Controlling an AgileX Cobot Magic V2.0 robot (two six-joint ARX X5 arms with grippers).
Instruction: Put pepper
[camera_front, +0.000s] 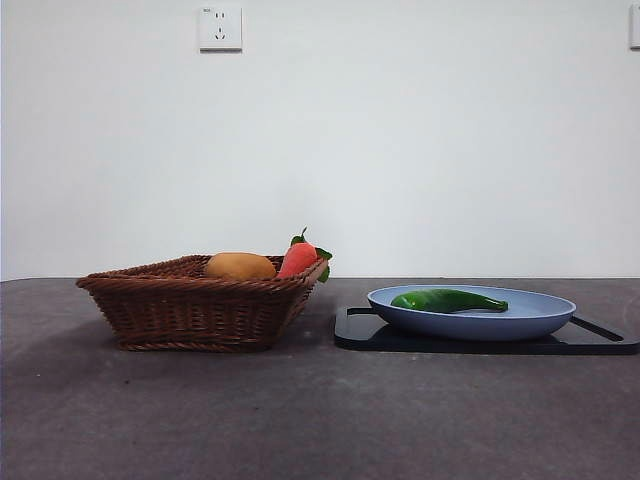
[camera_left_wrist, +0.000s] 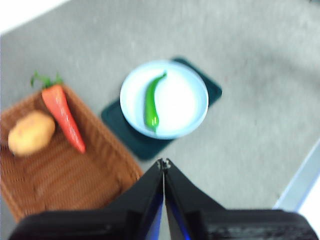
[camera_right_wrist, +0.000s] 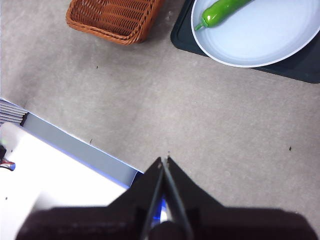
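Pepper (camera_front: 448, 299): long, curved and glossy green, it lies inside the blue plate (camera_front: 520, 322), toward the side nearer the basket, its tapered tip pointing away from the basket in the front view.
Plate: shallow and pale blue, it sits on a dark mat (camera_front: 370, 335); nothing but the pepper is in it.
Basket (camera_front: 190, 310): brown wicker, just beside the mat and not touching it as far as the front view shows; it holds a yellow-brown potato (camera_front: 239, 266) and a red-orange carrot (camera_front: 298, 259) with green leaves, the carrot leaning on the rim nearest the plate.
Left gripper (camera_left_wrist: 163, 164): high above the table, near neither plate nor basket; jaws pressed together, holding nothing.
Right gripper (camera_right_wrist: 165, 160): also raised, over bare table well apart from the plate; jaws closed tip to tip, empty.
Step in hand: judging by the layout, either the pepper is already placed on the plate and both arms are drawn back, or no pick has begun; the frames do not settle which.
Next move: if the pepper is meant for the basket, an arm would need to spread its jaws, descend over the plate, and close across the pepper's thick middle, as the glossy curve could slip.
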